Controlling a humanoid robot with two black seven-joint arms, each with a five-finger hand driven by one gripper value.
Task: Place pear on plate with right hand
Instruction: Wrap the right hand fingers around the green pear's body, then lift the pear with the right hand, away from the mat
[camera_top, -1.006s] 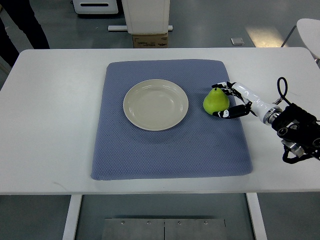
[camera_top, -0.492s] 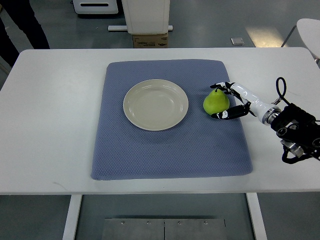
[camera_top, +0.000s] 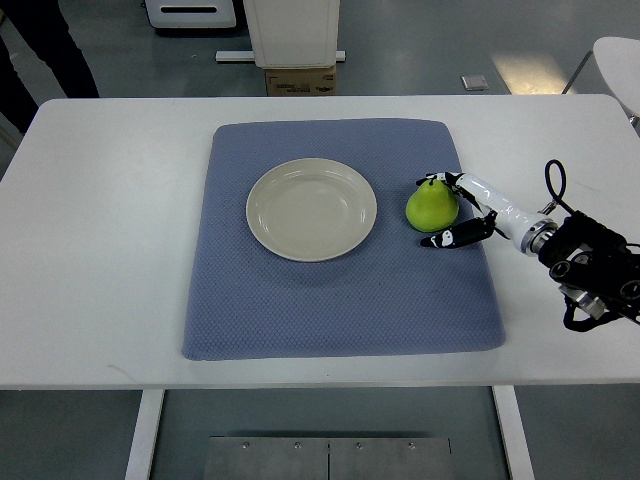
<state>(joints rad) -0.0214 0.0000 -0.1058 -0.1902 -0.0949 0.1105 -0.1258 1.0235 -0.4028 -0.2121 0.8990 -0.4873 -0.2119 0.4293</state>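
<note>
A green pear (camera_top: 431, 205) stands upright on the blue mat (camera_top: 340, 290), just right of the cream plate (camera_top: 311, 209), which holds nothing. My right hand (camera_top: 430, 211) comes in from the right edge and cups the pear from its right side. Its upper fingers (camera_top: 438, 180) lie against the top of the pear near the stem. The thumb (camera_top: 443, 239) stretches out below the pear with a small gap to it. The pear still rests on the mat.
The mat lies in the middle of a white table (camera_top: 110, 220). A cardboard box (camera_top: 300, 78) and a white stand sit on the floor beyond the far edge. A person's dark trouser leg (camera_top: 40, 45) shows at the top left.
My right hand has slid a little left and toward the near edge, and the thumb now reaches further under the pear. The pear and plate have hardly moved.
</note>
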